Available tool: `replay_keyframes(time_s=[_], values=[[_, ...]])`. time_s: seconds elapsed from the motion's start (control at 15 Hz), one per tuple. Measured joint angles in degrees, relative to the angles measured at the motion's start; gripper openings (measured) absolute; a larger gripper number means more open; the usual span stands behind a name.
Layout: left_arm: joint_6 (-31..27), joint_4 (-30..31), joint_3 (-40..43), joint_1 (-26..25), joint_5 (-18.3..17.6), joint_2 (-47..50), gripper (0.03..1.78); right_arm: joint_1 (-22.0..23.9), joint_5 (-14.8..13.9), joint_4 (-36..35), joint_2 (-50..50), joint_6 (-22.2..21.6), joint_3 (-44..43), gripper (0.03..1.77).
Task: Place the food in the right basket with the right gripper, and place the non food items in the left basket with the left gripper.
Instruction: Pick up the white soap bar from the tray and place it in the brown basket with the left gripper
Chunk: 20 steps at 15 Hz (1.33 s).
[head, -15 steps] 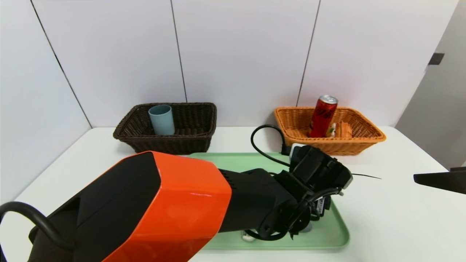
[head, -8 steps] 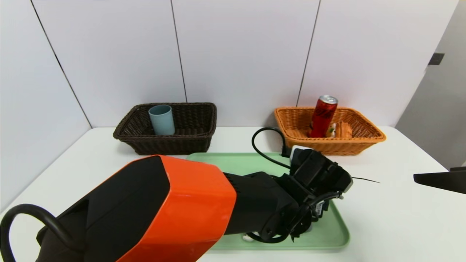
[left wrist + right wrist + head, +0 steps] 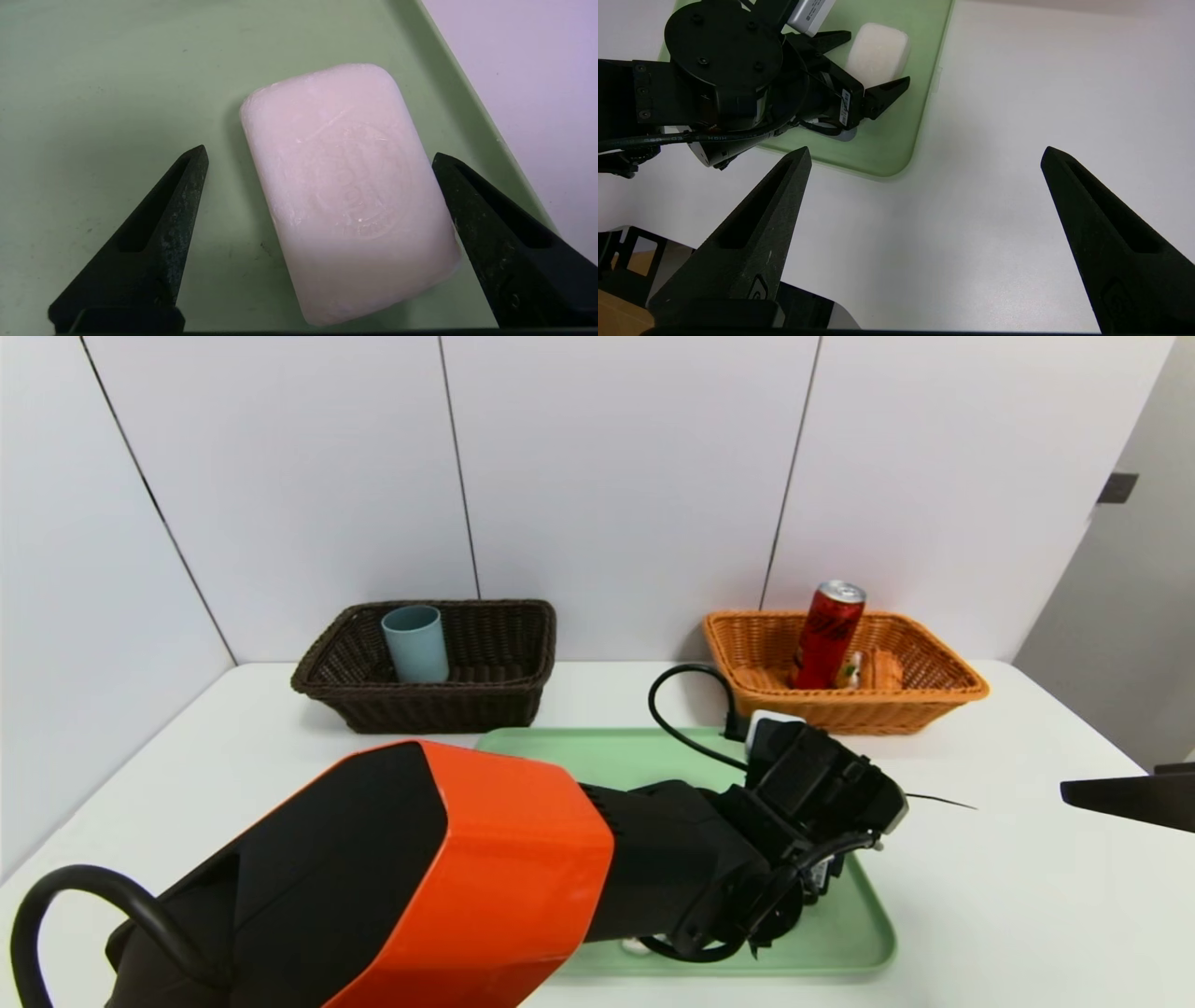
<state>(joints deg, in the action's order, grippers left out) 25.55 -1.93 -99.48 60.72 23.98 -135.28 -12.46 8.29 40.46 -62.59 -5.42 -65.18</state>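
Slowly the left arm had slid a bit lower; its left gripper [image 3: 320, 161] hung spread wide, the white bar [image 3: 348, 191] lying between its fingers on the green tray [image 3: 93, 93].

We see a white table [image 3: 1008, 896] pushed up against a wall [image 3: 616, 476] of pale, plain panels split by thin dark vertical seams [image 3: 457, 467]. A side wall [image 3: 65, 644] closes in on the left. At far right a grey surface [image 3: 1139, 616] carries a small dark fitting [image 3: 1117, 487]. Light is even and soft. Below the table edge we catch a strip of tan floor [image 3: 616, 312].
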Motion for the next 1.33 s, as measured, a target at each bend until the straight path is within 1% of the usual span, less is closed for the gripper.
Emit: replay_keyframes(time_s=[0.2,0.33,0.53,0.73,0.8,1.33], values=[[0.0,-1.5,-1.0,0.0,0.0,-0.1,1.69,0.1,0.0,0.0,0.0,0.0,0.0,1.7],[0.1,-3.7,-2.6,0.2,1.0,-0.2,1.69,0.2,0.0,0.0,0.0,0.0,0.0,1.7],[0.6,-8.9,-7.1,0.4,2.5,-1.0,1.69,0.3,0.1,0.0,0.0,0.0,0.0,1.7],[3.1,-14.8,-11.5,0.5,2.7,-2.0,1.69,0.3,0.1,0.1,0.0,0.0,0.1,1.7],[3.6,-15.8,-12.2,0.5,2.7,-2.3,1.69,0.3,0.1,0.1,0.0,0.0,0.2,1.7],[4.0,-16.0,-12.9,0.5,2.6,-2.8,1.69,0.3,0.1,0.0,0.0,0.0,0.3,1.7]])
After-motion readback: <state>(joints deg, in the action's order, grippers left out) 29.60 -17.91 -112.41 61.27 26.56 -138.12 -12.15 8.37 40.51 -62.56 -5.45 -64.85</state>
